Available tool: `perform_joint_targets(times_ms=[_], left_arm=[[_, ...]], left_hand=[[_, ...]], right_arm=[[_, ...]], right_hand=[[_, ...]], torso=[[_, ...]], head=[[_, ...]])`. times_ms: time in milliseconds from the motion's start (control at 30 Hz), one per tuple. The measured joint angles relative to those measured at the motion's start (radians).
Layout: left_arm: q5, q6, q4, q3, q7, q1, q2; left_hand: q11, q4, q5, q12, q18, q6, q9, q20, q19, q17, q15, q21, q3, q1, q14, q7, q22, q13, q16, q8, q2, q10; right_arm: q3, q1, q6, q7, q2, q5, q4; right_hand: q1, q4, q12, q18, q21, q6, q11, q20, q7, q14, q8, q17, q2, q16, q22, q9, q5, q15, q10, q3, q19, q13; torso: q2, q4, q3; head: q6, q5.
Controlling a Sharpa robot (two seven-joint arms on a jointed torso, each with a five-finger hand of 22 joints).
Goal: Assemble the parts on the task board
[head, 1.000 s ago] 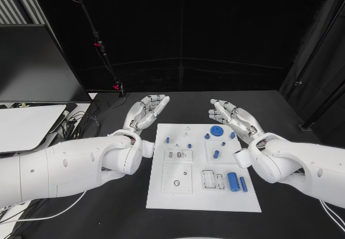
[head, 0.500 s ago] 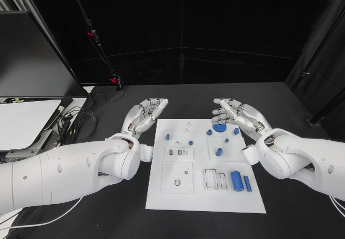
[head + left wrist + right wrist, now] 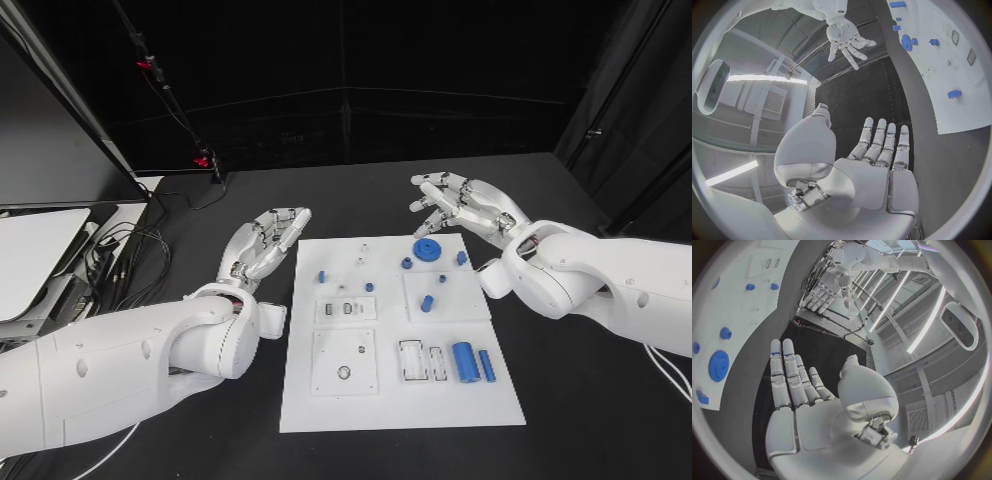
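Unlettered white task board (image 3: 400, 400), blue parts (image 3: 466, 360)

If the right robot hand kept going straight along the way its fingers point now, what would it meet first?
Probably nothing close. The right robot hand, open, sits beyond the task board's far right corner, fingers pointing away over bare black table. The round blue part lies behind that line. Height is unclear.
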Motion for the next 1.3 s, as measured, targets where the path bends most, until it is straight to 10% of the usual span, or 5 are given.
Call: perform_joint_targets(times_ms=[200,433,600,900,1300], left_arm=[[0.0,0.0,-0.005,0.0,0.0,0.0,0.009],[0.0,0.001,-0.008,0.0,0.0,0.0,0.011],[0.0,0.003,-0.013,0.0,0.0,0.0,0.014],[0.0,0.009,-0.019,0.0,0.0,0.0,0.019],[-0.001,0.018,-0.03,0.0,0.0,-0.001,0.025]], left_hand=[[0.004,-0.001,0.0,0.0,0.0,0.0,0.0,0.002,0.002,0.0,0.0,0.003,0.001,0.005,0.0,0.0,0.001,0.0,0.0,-0.005,0.005,0.004],[0.006,-0.003,0.0,0.0,0.0,0.0,0.0,0.004,0.003,0.0,0.0,0.005,0.003,0.009,0.0,0.0,0.002,0.0,0.0,-0.006,0.009,0.006],[0.009,0.0,0.0,0.0,0.0,0.0,0.0,0.007,0.007,0.0,0.001,0.009,0.006,0.009,0.001,0.0,0.003,0.0,0.0,-0.009,0.018,0.009],[0.012,-0.003,0.004,0.0,0.0,0.0,0.0,0.015,0.007,0.0,0.007,0.013,0.008,0.008,0.007,0.0,0.005,0.0,0.0,-0.013,0.027,0.012],[0.012,-0.003,0.008,0.0,0.0,0.0,0.0,0.015,0.007,0.0,0.007,0.013,0.008,0.009,0.007,0.0,0.005,0.0,0.0,-0.013,0.028,0.012]], right_arm=[[0.0,0.024,0.021,-0.025,0.023,-0.072,-0.057],[-0.001,0.03,0.024,-0.039,0.044,-0.146,-0.121],[-0.001,0.031,0.016,-0.05,0.065,-0.199,-0.169],[-0.001,0.031,0.005,-0.109,0.109,-0.386,-0.249],[-0.002,0.03,0.023,-0.26,0.175,-0.719,-0.352]], right_hand=[[0.039,-0.006,-0.036,0.008,0.209,0.013,-0.057,-0.073,-0.013,0.318,0.017,0.195,0.0,0.265,0.107,0.0,0.013,-0.072,0.067,-0.006,0.243,0.0],[0.107,-0.003,-0.046,-0.034,0.761,0.06,-0.089,-0.101,-0.019,0.481,0.057,1.157,-0.002,0.904,0.663,0.003,0.04,-0.098,0.215,-0.008,0.417,0.0],[0.212,-0.017,-0.059,-0.103,1.082,0.115,-0.097,-0.098,-0.021,0.481,0.058,1.199,-0.024,0.949,1.117,0.003,0.086,-0.098,0.276,0.006,0.552,0.001],[0.411,-0.092,-0.112,-0.134,1.159,0.376,-0.094,-0.094,0.011,0.481,0.063,1.199,-0.065,0.955,1.132,0.014,0.004,-0.098,0.315,0.091,0.556,0.001],[0.569,-0.125,-0.229,-0.134,1.159,0.562,-0.105,-0.098,-0.021,0.485,-0.076,1.199,-0.115,0.96,1.132,0.007,0.0,-0.101,0.296,0.124,0.56,-0.001]], torso=[[0.008,0.0041,0.0006],[0.009,0.0067,0.0003],[0.008,0.0073,-0.0005],[0.005,0.0109,0.0004],[0.008,0.015,0.0037]], head=[[0.005,-0.01],[0.0,-0.011],[-0.007,-0.006],[-0.014,0.003],[-0.018,-0.007]])
